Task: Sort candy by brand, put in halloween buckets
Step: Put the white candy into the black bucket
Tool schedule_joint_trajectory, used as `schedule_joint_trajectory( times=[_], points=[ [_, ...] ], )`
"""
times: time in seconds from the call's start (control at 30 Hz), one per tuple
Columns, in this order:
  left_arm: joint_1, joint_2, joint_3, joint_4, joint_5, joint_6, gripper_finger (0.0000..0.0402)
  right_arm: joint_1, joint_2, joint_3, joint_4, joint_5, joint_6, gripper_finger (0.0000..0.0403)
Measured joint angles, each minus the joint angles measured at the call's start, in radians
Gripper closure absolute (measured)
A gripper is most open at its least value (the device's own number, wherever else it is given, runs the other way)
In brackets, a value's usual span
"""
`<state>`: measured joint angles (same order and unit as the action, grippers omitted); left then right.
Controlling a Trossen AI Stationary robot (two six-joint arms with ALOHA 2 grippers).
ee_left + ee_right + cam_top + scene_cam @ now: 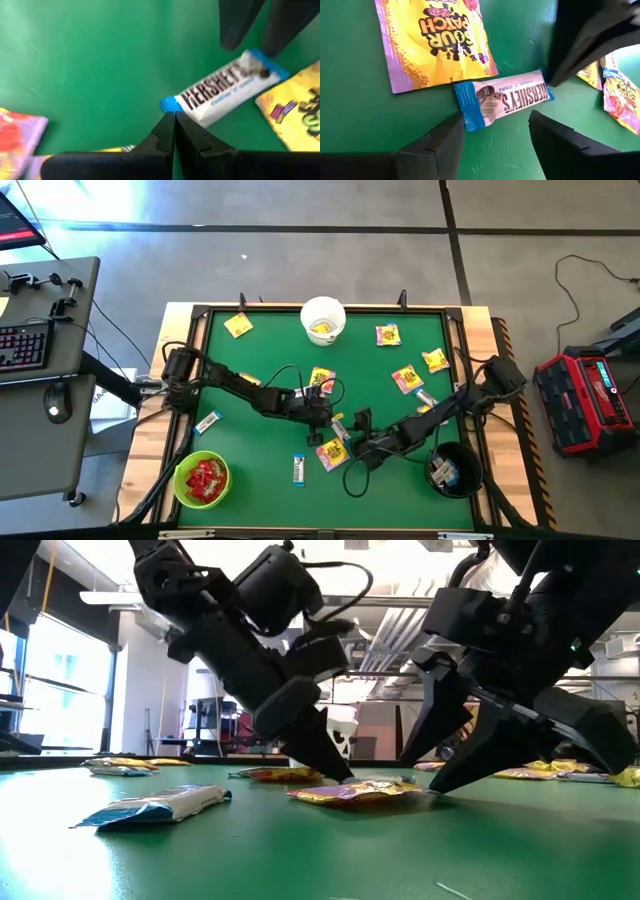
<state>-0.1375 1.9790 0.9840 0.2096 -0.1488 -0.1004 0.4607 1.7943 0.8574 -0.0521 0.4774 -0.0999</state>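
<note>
A white-and-blue candy bar (220, 92) lies flat on the green table between my two grippers. My left gripper (175, 117) is shut, with its tips at one blue end of the bar. My right gripper (496, 119) is open and slants down over the bar's other end (467, 107), one finger on each side; I see no touch. A yellow packet (432, 37) lies flat beside the bar. The white bucket (323, 320) stands at the far edge, the green bucket (202, 480) with red packets near left, and the black bucket (452, 470) near right. My left gripper meets the bar's blue end (169, 105) with the tips of its shut fingers. It comes slanting down from the table's left, at a wide angle to the bar's length. The bar lies flat on the table.
More yellow packets (407, 378) and white-and-blue bars (298, 468) lie scattered over the green table. One yellow packet (332, 452) lies just nearer than the grippers. A raised dark frame (470, 380) runs round the table. The two arms stand close together mid-table.
</note>
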Motion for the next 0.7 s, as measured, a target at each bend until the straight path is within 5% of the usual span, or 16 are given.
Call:
schedule_joint_trajectory(
  times=[0.7],
  points=[
    [-0.003, 0.028, 0.002, 0.005, 0.027, -0.054, 0.0397, 0.0, 0.0, -0.002, 0.069, 0.157, -0.267, 0.019]
  ],
)
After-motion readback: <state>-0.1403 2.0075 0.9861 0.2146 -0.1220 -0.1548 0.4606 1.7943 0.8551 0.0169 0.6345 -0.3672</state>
